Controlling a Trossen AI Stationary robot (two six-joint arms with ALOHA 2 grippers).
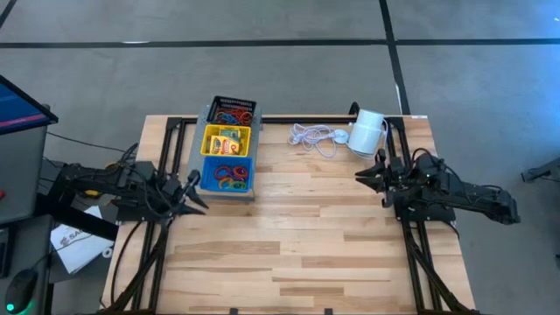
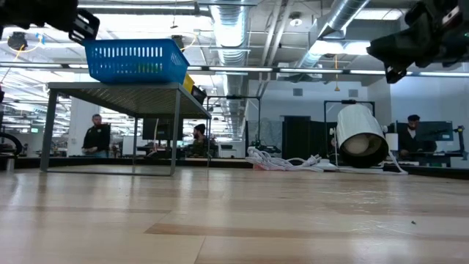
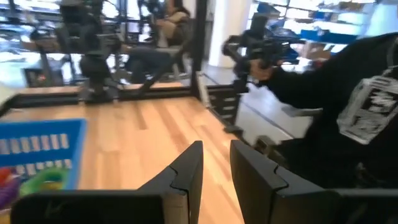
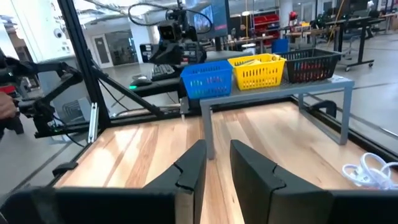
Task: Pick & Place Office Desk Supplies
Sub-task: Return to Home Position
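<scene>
Three small trays stand in a row on a grey raised shelf (image 1: 206, 144) at the table's far left. The black mesh tray (image 1: 232, 110) holds rubber bands. The yellow tray (image 1: 227, 140) holds crayon boxes (image 1: 229, 138). The blue tray (image 1: 227, 174) holds rubber bands (image 1: 230, 174). My left gripper (image 1: 196, 187) hovers level beside the blue tray's near left corner. Its fingers (image 3: 186, 171) stand a little apart with nothing between them. My right gripper (image 1: 366, 173) hovers level at the table's right, a narrow empty gap (image 4: 216, 165) between its fingers, pointing toward the trays (image 4: 258, 70).
A coiled white cord (image 1: 313, 136) and a white cylinder (image 1: 367, 131) lie at the far right. Bare wood (image 1: 297, 236) fills the middle and near half of the table. Black frame rails (image 1: 166, 140) run along both sides. A person in dark clothing (image 3: 348, 124) shows beyond the table.
</scene>
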